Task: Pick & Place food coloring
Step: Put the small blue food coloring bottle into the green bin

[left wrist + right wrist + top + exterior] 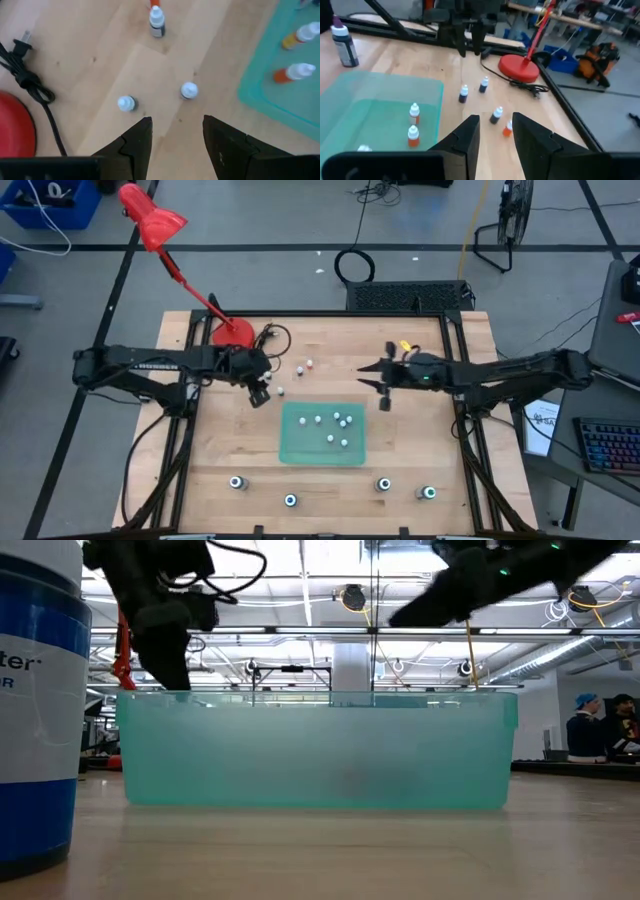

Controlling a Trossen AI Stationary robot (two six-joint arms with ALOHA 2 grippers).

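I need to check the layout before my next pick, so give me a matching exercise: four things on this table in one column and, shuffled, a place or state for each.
Things:
1. left gripper
2. green tray
3. red lamp base
4. teal-topped bottles

Places or states:
A. in a row along the table edge opposite the lamp
B. open, above loose bottles off the tray's lamp-side corner
C. holds several placed bottles
D. beside a black cord

Pairs: 1-B, 2-C, 3-D, 4-A.

The right gripper is moving, partly open, beyond the tray's other far corner.
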